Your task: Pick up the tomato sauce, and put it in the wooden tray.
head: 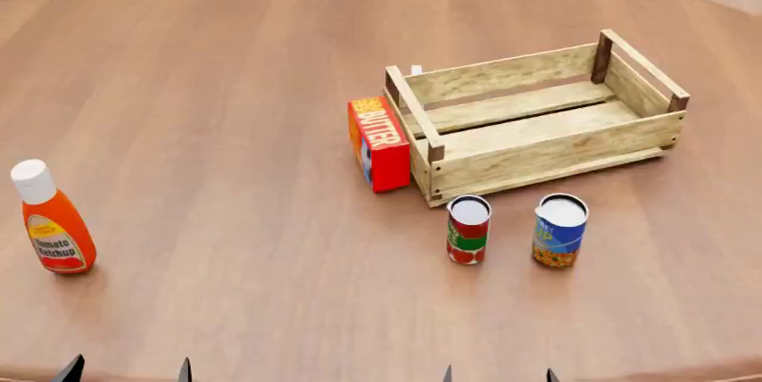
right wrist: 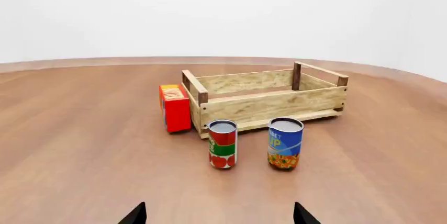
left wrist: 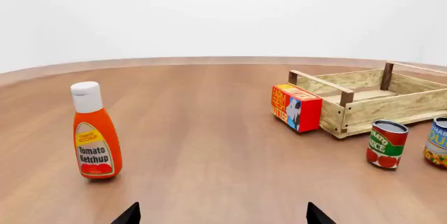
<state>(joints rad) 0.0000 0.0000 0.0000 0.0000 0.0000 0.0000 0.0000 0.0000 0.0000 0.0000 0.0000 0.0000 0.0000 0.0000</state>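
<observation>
Head view has the sauce can [head: 468, 229] standing upright just near of the tray [head: 542, 163], blue can [head: 559, 229] on its right. Right gripper [head: 497, 374] sits closest, both grippers' jaws wide and empty. Looks rigid, smooth, probably a bit slippery, so I'd squeeze mid-label across the sides

We count two cans on the table [head: 238, 87]: one tomato sauce [head: 468, 230] with the red and green label, and one blue-and-yellow can [head: 559, 230] just beside it. We see one ketchup bottle [head: 52, 218], orange with a white cap, standing near the table's left edge. There is one wooden tray [head: 536, 119], and one red butter box [head: 378, 144] against its left end. That makes five things in all.
</observation>
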